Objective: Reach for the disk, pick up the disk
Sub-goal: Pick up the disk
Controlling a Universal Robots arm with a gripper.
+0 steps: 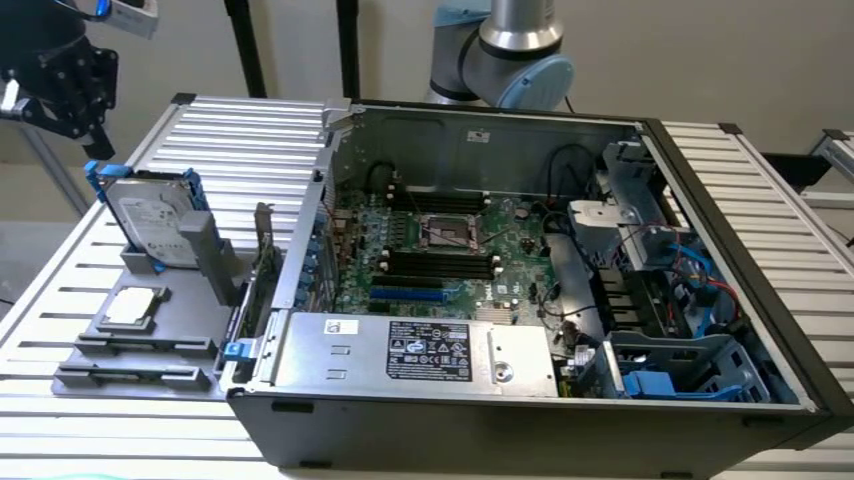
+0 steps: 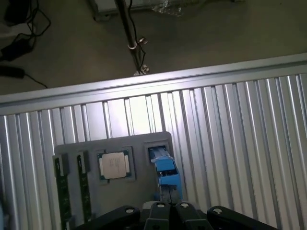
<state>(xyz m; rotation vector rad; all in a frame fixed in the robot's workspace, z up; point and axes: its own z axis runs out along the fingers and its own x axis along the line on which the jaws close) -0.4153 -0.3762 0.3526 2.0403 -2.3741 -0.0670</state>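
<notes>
The disk [image 1: 150, 222] stands upright on its edge in a slot of the grey holder tray [image 1: 200, 312] at the exterior view's left. It is silver-grey with a white label and blue rails. My black gripper [image 1: 74, 100] hangs in the air above the disk and a little further toward the exterior view's left, its fingertips close to the disk's top edge. In the wrist view the disk [image 2: 165, 173] appears edge-on as a blue rail in the tray [image 2: 139, 143], just ahead of the gripper [image 2: 171, 212].
A small square silver chip [image 1: 134, 305] [image 2: 114, 165] lies flat in the tray beside the disk. An open computer case [image 1: 534, 250] takes up the middle of the slatted metal table [image 1: 227, 130]. Blue brackets [image 1: 667, 385] sit inside the case.
</notes>
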